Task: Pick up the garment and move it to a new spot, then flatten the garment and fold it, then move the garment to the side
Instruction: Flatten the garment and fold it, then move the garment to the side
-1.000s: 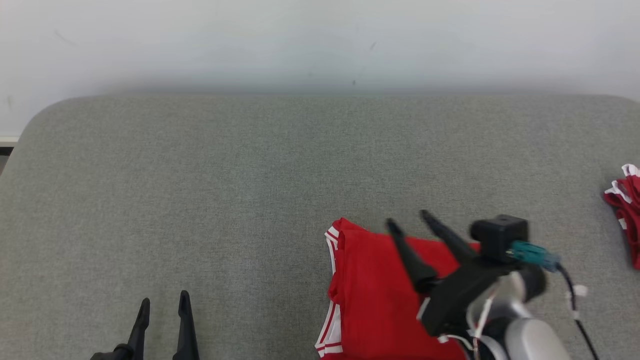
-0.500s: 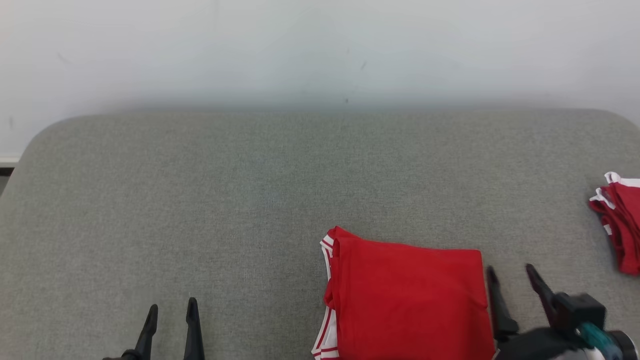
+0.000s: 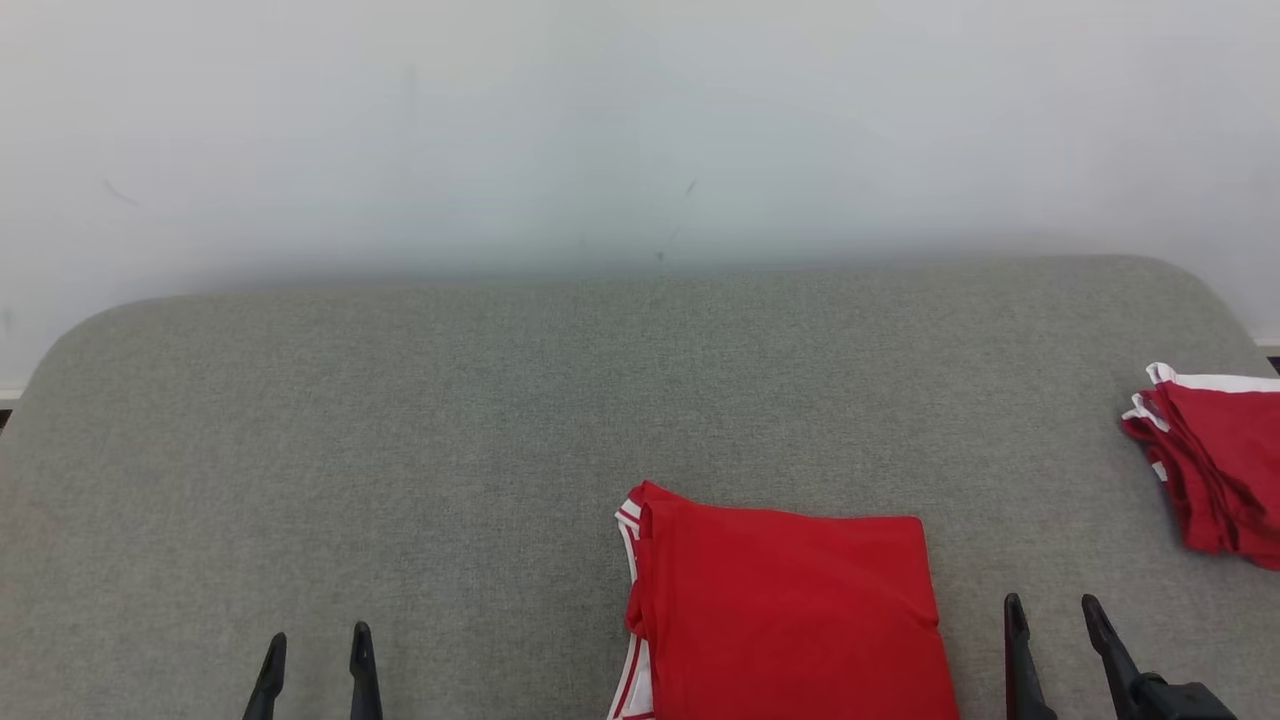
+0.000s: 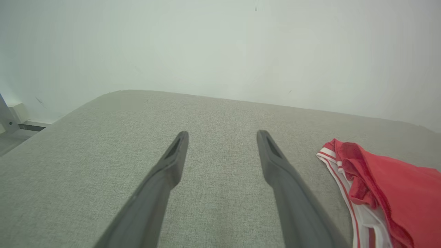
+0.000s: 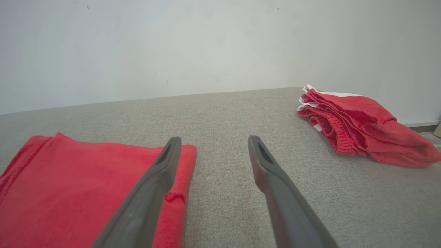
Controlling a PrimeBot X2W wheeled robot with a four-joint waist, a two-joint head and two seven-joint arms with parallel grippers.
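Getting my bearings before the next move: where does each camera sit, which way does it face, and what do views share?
Head view: on the head, facing forward and down at the grey table; left pincer and right pincer, both open, at the bottom edge.
Left wrist view: on the left wrist, facing the wall along the left pincer; folded garment at right.
Right wrist view: along the right pincer; folded garment left, second garment right.
Shared: all three show the folded garment.

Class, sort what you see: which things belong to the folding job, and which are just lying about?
In the job: folded red garment; left gripper and right gripper, both open and empty.
Lying about: second red garment, bunched at the right edge of the grey surface.
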